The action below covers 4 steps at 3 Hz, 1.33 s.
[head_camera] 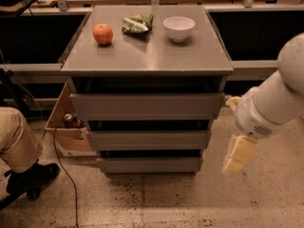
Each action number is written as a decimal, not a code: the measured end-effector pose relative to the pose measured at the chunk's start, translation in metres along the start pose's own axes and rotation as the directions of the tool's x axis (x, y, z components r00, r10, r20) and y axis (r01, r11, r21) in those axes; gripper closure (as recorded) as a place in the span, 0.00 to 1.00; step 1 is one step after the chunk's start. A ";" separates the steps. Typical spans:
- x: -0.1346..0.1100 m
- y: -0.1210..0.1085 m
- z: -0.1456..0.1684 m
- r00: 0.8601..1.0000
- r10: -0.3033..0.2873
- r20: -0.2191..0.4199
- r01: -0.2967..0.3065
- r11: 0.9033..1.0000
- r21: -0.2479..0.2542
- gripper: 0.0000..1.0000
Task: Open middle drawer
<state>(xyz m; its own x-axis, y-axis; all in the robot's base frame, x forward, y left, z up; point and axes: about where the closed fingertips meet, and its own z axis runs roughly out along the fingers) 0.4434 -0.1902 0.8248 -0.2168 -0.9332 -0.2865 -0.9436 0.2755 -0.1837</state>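
Three drawers: middle drawer [148, 139] looked closed.
Pincer [240, 155]: hung to its right, apart; grip state untellable.
Risk: the pincer might slip off the handle-less front.

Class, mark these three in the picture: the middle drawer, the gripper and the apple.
middle drawer [148, 140]: camera view, centre of its flat front.
gripper [233, 164]: camera view, its lower end, low and to the right of the middle drawer, apart from it.
apple [102, 33]: camera view, middle of its red skin.

End effector [239, 156] low, right of middle drawer [148, 139], not touching; apple [102, 33], bowl [179, 28] on cabinet top [147, 56].
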 end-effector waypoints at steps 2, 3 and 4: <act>-0.026 0.042 0.124 0.991 -0.025 0.135 0.033 0.998 -0.054 0.00; -0.027 0.042 0.126 0.990 -0.023 0.139 0.030 0.998 -0.053 0.00; -0.031 0.047 0.140 0.987 -0.011 0.161 0.019 0.999 -0.049 0.00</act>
<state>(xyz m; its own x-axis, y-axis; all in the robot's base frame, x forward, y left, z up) 0.4404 -0.1160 0.6935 -0.1631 -0.8869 -0.4323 -0.9587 0.2459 -0.1428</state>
